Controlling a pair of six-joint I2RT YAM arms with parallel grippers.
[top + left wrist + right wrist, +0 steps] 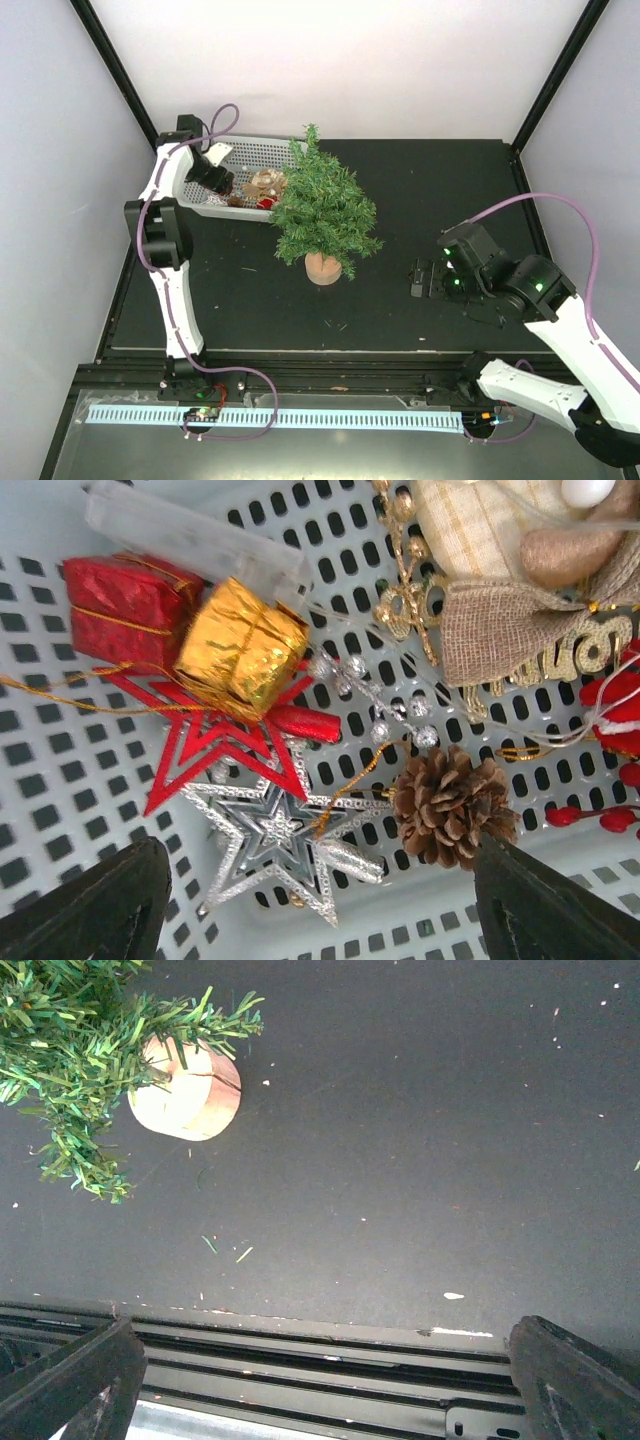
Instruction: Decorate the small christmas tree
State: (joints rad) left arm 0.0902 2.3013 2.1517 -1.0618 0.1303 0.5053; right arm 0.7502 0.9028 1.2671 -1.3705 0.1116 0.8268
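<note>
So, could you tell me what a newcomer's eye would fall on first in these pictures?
Probably the bushy green miniature fir tree on its round tan wooden base, standing centrally on the black tabletop. Next, the white perforated plastic basket behind it to the left, crowded with a gold foil-wrapped gift box, a silver glitter star and a brown pine cone.

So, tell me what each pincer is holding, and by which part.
Nothing is held. The left pincer hangs open above the ornaments in the basket; the right pincer stands open near the small christmas tree.
</note>
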